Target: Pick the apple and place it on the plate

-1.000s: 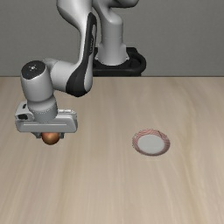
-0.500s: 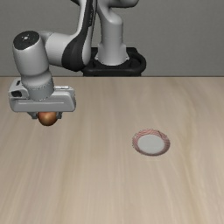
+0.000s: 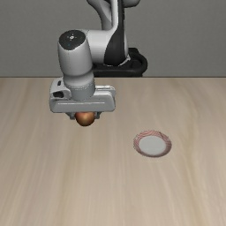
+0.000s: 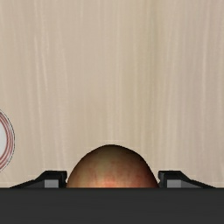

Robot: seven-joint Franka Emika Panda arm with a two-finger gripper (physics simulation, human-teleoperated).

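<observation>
The claw [image 3: 85,116] is closed on the apple [image 3: 85,118]: in the wrist view one fingertip [image 4: 52,178] and its partner press against the fruit from two opposite sides, and its rounded top bulges up between them. The apple hangs directly under the claw and, judging by the exterior view, is lifted clear of the table [image 3: 44,190].

What the coming move turns on is the bearing of the plate [image 3: 153,145] from the claw. The plate sits off to one side of the claw, towards the exterior view's right and somewhat farther forward from the robot's base, with bare wood between the two. In the wrist view its patterned rim peeks in beyond one finger, so the plate lies roughly along the line on which the fingers close, out past one of them and slightly ahead.

My reading is that the carry is under way and the placing is not yet done. The next travel is mostly sideways along that finger line, with a small forward part, until the apple hangs over the plate's pale middle; only then does lowering and letting go make sense. The apple is round, so it may roll off if let go too near the rim
</observation>
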